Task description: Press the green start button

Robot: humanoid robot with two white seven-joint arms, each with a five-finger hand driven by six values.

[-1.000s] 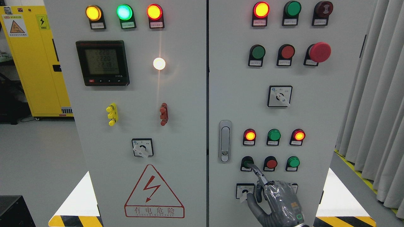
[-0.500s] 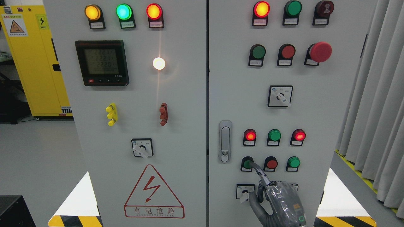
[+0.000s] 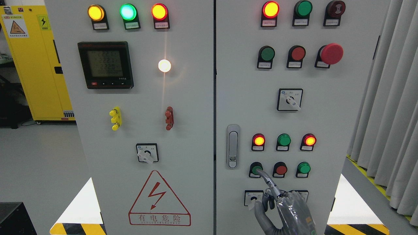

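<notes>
The green button point(image 3: 255, 169) sits at the left of the lowest button row on the right cabinet door, with a red button point(image 3: 280, 169) and another green button point(image 3: 303, 167) to its right. My right hand point(image 3: 287, 209) rises from the bottom edge below that row. Its index finger point(image 3: 266, 179) is stretched up and left, and the tip rests on the green button's lower right edge. The other fingers are curled and the thumb points up beside the selector switch point(image 3: 253, 197). The hand holds nothing. My left hand is out of the picture.
Above the button row are three lamps, red point(image 3: 258, 140), green point(image 3: 283, 140) and red point(image 3: 309, 140). A door handle point(image 3: 233, 146) stands to the left. Higher up are a rotary switch point(image 3: 289, 100) and a red mushroom stop button point(image 3: 331, 54). Grey curtains point(image 3: 388, 98) hang at the right.
My right hand has risen slightly and turned a little, while the index fingertip has stayed at the green button. The two lower red lamps flickered between red and orange.
</notes>
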